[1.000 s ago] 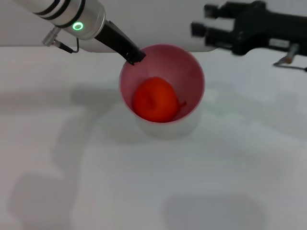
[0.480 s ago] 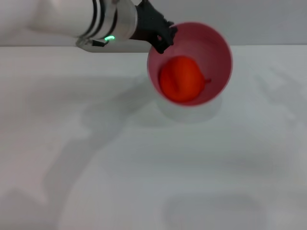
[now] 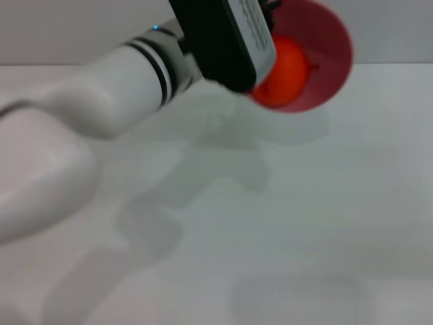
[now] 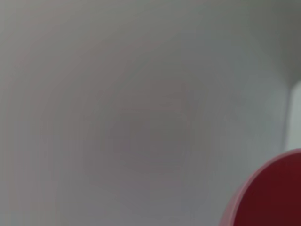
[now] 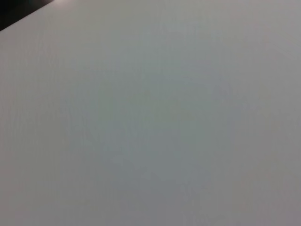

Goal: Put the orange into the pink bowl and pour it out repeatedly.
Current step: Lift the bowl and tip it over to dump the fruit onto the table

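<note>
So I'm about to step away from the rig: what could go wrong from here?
Two risks. The pink bowl is lifted off the white table and tipped, with the orange low by its near rim, so it may drop and roll off. Also, the left arm hides its own hold on the rim, so a slipping grip would be hard to spot.

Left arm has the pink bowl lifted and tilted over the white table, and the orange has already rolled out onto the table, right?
Not quite: the orange is inside the pink bowl, as the head view shows. The rest holds: the left arm has the bowl lifted and tilted over the white table.
</note>
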### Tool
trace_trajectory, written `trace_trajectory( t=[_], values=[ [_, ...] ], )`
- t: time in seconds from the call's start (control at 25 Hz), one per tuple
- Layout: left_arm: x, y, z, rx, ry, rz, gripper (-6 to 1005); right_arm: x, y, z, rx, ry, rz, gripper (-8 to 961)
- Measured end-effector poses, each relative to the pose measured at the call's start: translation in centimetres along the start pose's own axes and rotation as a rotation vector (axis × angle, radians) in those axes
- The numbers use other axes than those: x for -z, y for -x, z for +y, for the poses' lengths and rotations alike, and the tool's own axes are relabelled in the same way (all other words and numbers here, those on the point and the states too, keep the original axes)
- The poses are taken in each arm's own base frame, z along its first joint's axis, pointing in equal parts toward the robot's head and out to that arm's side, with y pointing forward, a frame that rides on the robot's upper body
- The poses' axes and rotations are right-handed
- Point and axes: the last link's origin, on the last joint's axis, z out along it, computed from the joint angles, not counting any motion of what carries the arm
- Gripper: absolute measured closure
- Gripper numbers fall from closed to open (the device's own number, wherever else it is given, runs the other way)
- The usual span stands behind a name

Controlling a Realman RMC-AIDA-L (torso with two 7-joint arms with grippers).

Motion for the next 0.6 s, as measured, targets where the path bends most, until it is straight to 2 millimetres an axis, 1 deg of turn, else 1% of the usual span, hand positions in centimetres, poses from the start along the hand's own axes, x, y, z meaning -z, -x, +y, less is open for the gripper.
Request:
trace_trajectory(
  t=[0.2, 0.44, 0.6],
  values=[
    [1.2, -1.1, 1.5, -0.129, -0.17, 0.189, 954, -0.1, 0.2, 0.1, -0.003, 0.003, -0.015, 425],
    [1.6, -1.4, 2.5, -0.169, -0.217, 0.252, 954, -0.7, 0.0, 0.4, -0.016, 0.02, -0.024, 424],
    [1.6, -1.4, 2.4, -0.165, -0.225, 0.258, 954, -1.0, -0.1, 0.5, -0.021, 0.025, -0.024, 424]
  ],
)
